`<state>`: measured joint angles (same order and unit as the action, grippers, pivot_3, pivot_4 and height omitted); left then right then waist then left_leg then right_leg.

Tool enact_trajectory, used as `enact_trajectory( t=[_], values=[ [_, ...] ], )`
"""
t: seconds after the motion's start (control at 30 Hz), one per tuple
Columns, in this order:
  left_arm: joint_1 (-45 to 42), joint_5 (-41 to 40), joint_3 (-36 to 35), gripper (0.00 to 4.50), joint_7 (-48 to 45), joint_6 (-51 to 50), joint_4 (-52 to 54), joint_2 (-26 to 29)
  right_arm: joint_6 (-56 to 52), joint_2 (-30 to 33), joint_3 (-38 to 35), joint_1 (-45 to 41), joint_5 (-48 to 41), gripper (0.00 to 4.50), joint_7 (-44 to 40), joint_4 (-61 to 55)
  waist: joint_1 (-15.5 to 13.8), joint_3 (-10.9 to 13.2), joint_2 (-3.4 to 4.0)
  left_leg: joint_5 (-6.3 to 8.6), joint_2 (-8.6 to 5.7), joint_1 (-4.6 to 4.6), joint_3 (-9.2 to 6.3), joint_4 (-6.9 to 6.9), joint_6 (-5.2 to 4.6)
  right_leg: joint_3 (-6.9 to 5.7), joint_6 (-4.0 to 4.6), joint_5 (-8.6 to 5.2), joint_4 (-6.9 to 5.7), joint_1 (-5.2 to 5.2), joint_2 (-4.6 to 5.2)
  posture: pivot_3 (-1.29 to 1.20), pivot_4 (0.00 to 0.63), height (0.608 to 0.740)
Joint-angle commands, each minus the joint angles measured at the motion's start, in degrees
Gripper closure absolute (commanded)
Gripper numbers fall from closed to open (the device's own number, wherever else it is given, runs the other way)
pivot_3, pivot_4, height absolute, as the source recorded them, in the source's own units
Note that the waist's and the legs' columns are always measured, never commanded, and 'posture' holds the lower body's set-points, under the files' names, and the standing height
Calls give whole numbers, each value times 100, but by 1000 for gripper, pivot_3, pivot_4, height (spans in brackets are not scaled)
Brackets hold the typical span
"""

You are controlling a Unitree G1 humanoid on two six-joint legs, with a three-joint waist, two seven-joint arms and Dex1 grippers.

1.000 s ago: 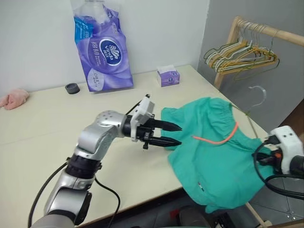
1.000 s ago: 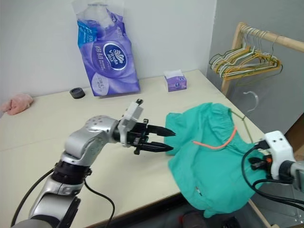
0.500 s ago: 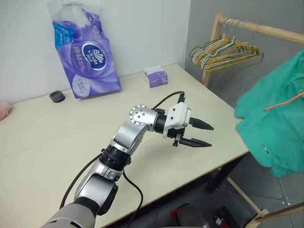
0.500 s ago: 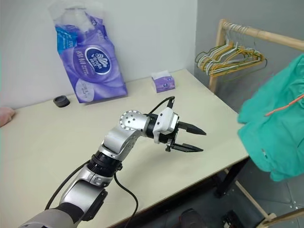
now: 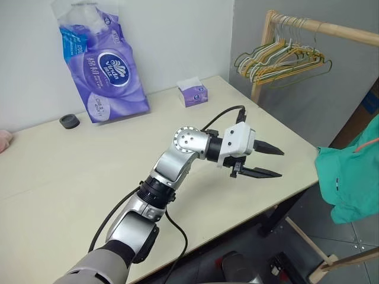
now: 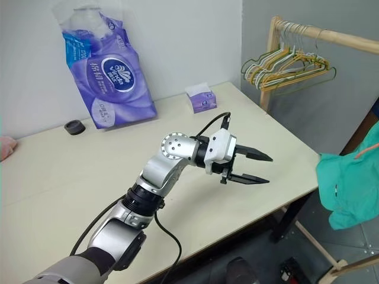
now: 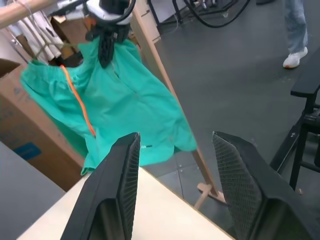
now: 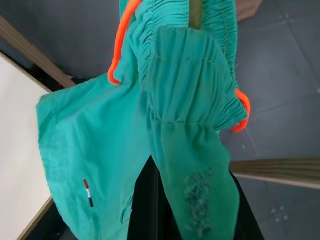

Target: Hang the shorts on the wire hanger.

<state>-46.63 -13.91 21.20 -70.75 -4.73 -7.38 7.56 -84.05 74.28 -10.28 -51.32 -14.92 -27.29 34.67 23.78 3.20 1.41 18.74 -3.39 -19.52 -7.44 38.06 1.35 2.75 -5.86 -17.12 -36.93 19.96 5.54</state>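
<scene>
Right gripper (image 7: 107,47) is pinched shut on the shorts (image 5: 349,180), dangling off the counter (image 5: 71,171) at the frame's right edge. Left gripper (image 5: 269,161) is half open, empty. Thin grip, so the fabric could slip and drop to the floor.

Teal-green shorts (image 7: 125,105) with orange drawstring (image 7: 77,97), purple-and-white tissue pack (image 5: 106,74), cream table (image 5: 71,171)

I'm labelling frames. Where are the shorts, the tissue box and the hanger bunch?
shorts (image 7: 125,100): left wrist view, mid fabric.
tissue box (image 5: 194,95): left eye view, its front.
hanger bunch (image 5: 284,61): left eye view, yellow wires.
</scene>
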Motion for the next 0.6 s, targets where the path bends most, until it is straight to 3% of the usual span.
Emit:
enact_trajectory(
  t=[0.03, 0.4, 0.5, 0.6],
  values=[
    [-133, 4, -5, 2083, 64, 67, 67, -47, 102, 229, 190, -122, 61, 4500, -230, 55, -3, 2, -2, 0, 0, 0, -1, 0, 0, -1, -1, -1, 0, -1, 0, -463, 78, 740],
    [-522, 17, -84, 2083, 257, 158, -340, -402, 149, -46, -99, -563, 142, 4500, -1, 187, -7, 6, -8, 0, -3, 14, -4, 2, 1, -3, -12, -2, 6, -15, 2, -463, 70, 740],
    [-607, 43, -101, 2049, 328, 217, -453, -491, -12, -175, -487, -836, 181, 3757, 344, 142, -8, 6, -7, 1, -4, 20, -6, 1, 1, -3, -13, -2, 6, -16, 4, -464, 65, 740],
    [-648, 45, -109, 2049, 355, 264, -518, -512, -207, -314, -910, -1091, 255, 2706, 728, -38, -10, 6, -6, 1, -5, 21, -7, 0, 2, -3, -13, -2, 6, -16, 4, -465, 61, 740]
  ],
)
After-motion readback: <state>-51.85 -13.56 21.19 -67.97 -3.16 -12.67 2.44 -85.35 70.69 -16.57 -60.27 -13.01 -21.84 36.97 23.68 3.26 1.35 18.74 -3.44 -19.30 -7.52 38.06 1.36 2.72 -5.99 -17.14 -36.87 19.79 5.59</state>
